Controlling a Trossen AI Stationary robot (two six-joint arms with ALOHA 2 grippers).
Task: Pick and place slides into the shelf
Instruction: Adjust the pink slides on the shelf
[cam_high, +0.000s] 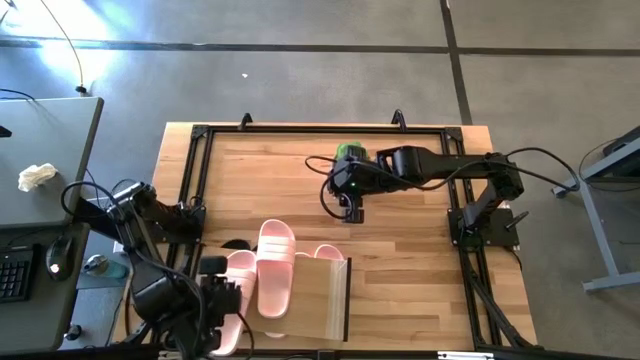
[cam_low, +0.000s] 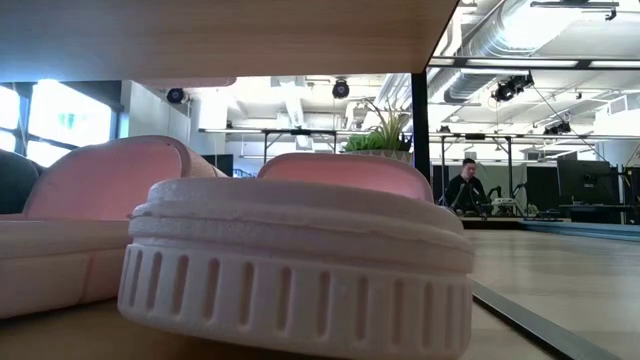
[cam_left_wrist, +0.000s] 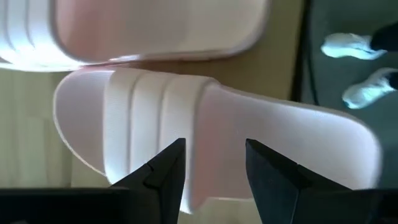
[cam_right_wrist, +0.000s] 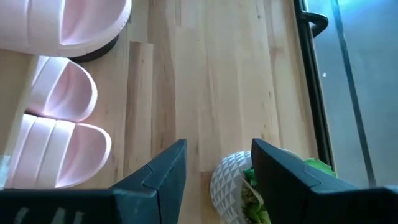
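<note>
My left gripper (cam_high: 222, 300) is at the table's near left corner, open over a light pink slide (cam_left_wrist: 249, 124); its fingers stand above the sole just behind the ribbed strap (cam_left_wrist: 143, 118). A second pink slide (cam_left_wrist: 155, 25) lies beside it. The light-wood shelf (cam_high: 322, 300) stands at the near edge. One pink slide (cam_high: 275, 280) lies along its left side, another (cam_high: 328, 255) at its far end, and a black slide (cam_high: 235, 243) peeks out behind. The low view looks under the shelf's top panel (cam_low: 220, 35) at a pink slide's ribbed sole end (cam_low: 300, 270). My right gripper (cam_high: 352, 212) hangs open over mid-table. My left gripper (cam_left_wrist: 214, 144) comes at the pink slide from above, its open fingers across the sole. I cannot tell whether the fingertips touch it. The slide lies flat.
A small potted green plant (cam_high: 350, 153) stands by my right gripper (cam_right_wrist: 217, 144), its white pot (cam_right_wrist: 233, 183) right below the fingers. Black frame rails (cam_high: 195, 180) border the tabletop. A desk with a keyboard (cam_high: 15, 275) is at left. A person (cam_low: 465, 185) sits far behind.
</note>
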